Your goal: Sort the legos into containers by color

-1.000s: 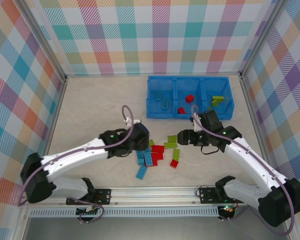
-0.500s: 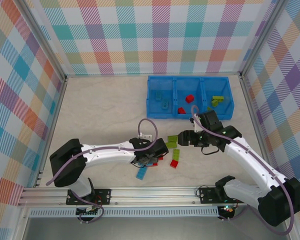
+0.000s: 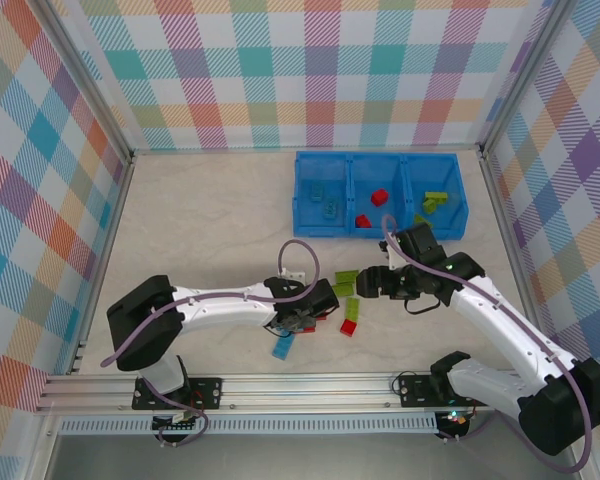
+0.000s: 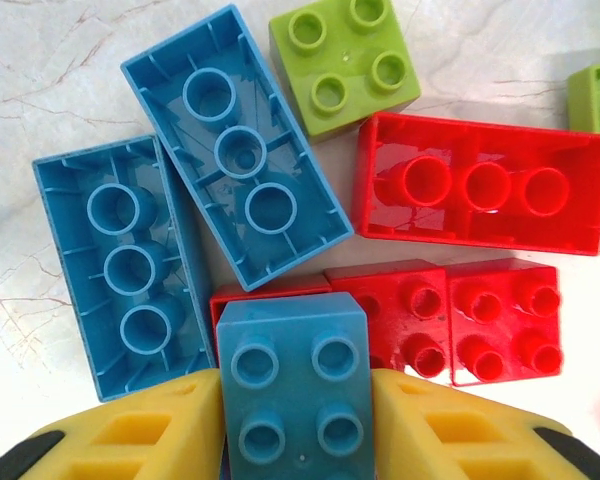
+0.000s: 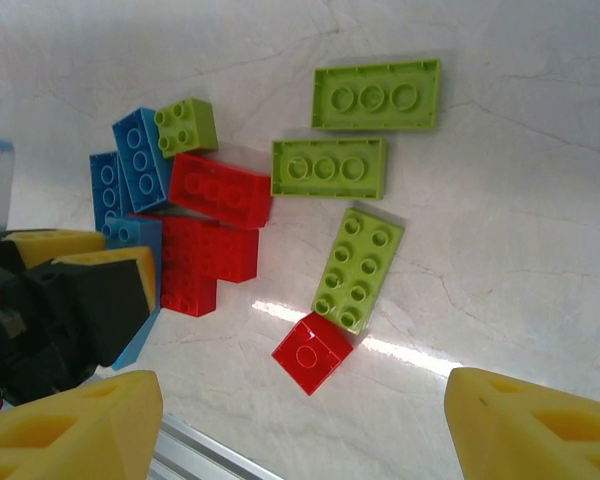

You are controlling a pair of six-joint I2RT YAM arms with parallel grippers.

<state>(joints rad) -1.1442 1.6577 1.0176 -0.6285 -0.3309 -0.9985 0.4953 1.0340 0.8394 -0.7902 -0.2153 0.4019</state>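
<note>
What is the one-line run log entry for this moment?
left gripper: shut on blue brick | right gripper: open, above loose legos | sorting: unfinished

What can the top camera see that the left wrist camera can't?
Top camera: the blue bin with sorted bricks inside, and the right gripper, open. Left wrist camera: the hollow undersides of two blue bars, and the left gripper pinching a blue oblong brick. Both: red bricks on the table.

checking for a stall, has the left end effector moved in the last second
Yes: the left end effector went right and nearer the arm bases, away from the blue bin, and grips a light blue brick.
</note>
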